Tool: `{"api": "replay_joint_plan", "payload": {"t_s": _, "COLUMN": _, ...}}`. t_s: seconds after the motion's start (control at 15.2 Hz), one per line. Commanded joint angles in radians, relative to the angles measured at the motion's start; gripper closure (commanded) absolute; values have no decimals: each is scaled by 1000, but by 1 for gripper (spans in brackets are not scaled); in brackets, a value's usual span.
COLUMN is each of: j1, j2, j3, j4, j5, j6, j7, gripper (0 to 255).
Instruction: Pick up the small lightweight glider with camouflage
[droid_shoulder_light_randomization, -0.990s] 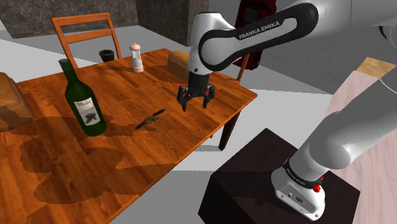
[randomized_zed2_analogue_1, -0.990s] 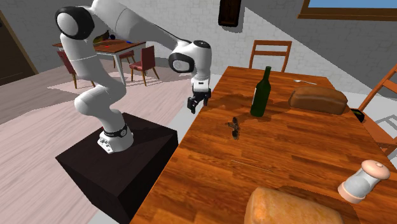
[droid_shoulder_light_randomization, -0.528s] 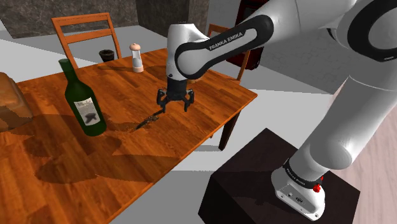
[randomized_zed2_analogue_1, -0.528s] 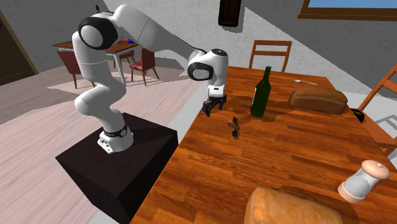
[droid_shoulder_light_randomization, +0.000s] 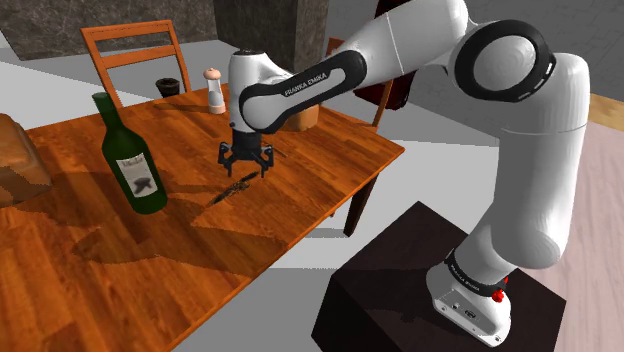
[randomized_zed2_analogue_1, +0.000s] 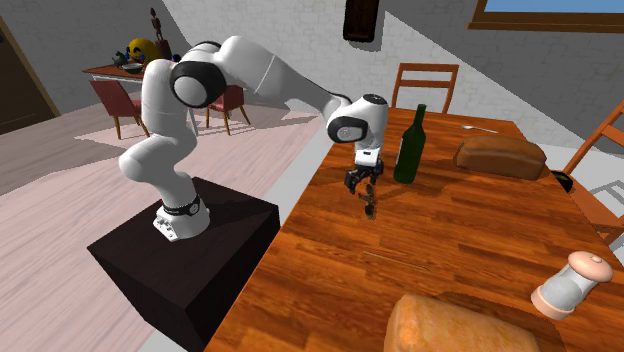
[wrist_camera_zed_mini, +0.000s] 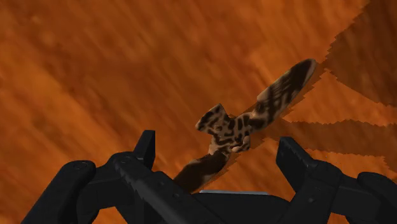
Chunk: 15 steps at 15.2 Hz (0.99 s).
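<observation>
The thin, brown-mottled camouflage glider (wrist_camera_zed_mini: 226, 130) is lying flat on the orange-brown wooden table (droid_shoulder_light_randomization: 310, 185) just under the all-black two-finger gripper (droid_shoulder_light_randomization: 245, 168) — hanging wide open, gripping nothing — so, closing, its fingers (wrist_camera_zed_mini: 144, 150) are risking scraping the wood or skidding over so flat a piece.
</observation>
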Motion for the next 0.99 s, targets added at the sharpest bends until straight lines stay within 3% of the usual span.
{"api": "replay_joint_plan", "payload": {"t_s": 0.0, "j1": 22, "j2": 74, "j3": -22, "j4": 91, "j5": -22, "j6": -12, "j7": 42, "gripper": 0}}
{"api": "replay_joint_plan", "payload": {"t_s": 0.07, "j1": 36, "j2": 115, "j3": -33, "j4": 144, "j5": -32, "j6": -21, "j7": 63, "gripper": 0}}
{"api": "replay_joint_plan", "payload": {"t_s": 0.73, "j1": 44, "j2": 169, "j3": -45, "j4": 124, "j5": -48, "j6": 53, "j7": 68, "gripper": 0}}
{"api": "replay_joint_plan", "payload": {"t_s": 0.79, "j1": 44, "j2": 170, "j3": -45, "j4": 124, "j5": -48, "j6": 53, "j7": 68, "gripper": 255}}
{"api": "replay_joint_plan", "payload": {"t_s": 0.92, "j1": 44, "j2": 170, "j3": -46, "j4": 124, "j5": -48, "j6": 53, "j7": 68, "gripper": 255}}
